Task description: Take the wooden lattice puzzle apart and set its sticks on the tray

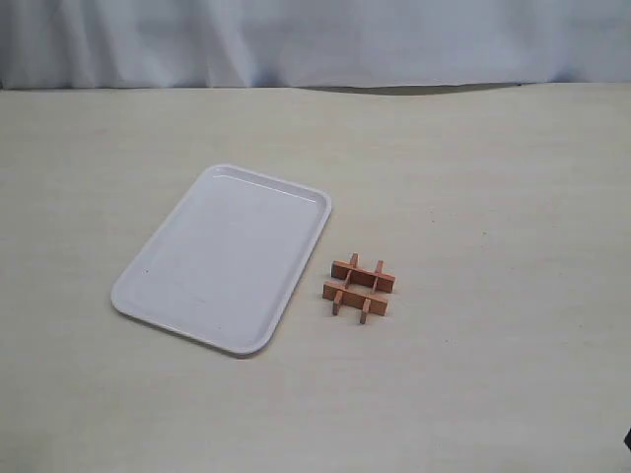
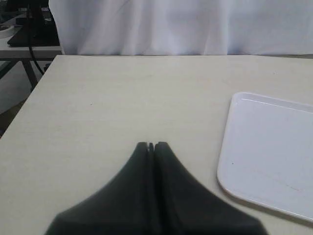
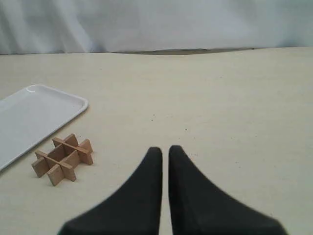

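Both jaws closed, clear of puzzle.

The tray, left of centre, looks like smooth white plastic with a glossy sheen; the puzzle beside it is matt reddish-brown wood. The table is pale and matt with faint streaky grain, the curtain along the top edge is soft white cloth, and the left gripper and right gripper are smooth matt black.
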{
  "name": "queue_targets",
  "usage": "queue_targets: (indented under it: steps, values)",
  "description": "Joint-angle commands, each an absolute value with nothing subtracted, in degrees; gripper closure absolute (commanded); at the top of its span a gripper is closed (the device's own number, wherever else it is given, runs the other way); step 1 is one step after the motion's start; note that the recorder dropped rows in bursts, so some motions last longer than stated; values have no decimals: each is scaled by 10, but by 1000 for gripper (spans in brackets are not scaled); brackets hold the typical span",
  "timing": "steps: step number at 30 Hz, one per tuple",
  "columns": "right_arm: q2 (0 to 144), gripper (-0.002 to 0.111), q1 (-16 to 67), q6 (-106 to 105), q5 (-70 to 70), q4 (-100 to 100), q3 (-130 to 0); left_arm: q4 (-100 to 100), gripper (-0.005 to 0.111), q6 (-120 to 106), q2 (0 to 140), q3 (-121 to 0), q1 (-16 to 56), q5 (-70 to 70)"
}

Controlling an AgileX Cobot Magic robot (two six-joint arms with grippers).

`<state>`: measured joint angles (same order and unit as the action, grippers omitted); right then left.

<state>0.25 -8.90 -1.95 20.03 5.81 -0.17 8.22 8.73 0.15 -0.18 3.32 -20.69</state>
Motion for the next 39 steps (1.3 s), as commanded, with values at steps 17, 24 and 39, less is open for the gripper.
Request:
queue_targets:
  steps: [17,24,39]
  values:
    - [0,104,-92,-18,-37,51,0,83,107,87,0,0,38,-203]
    - [0,104,-92,-18,-133,52,0,83,107,87,0,0,38,-203]
    - [7,104,-92,342,-363,132,-5,83,107,87,0,0,38,-203]
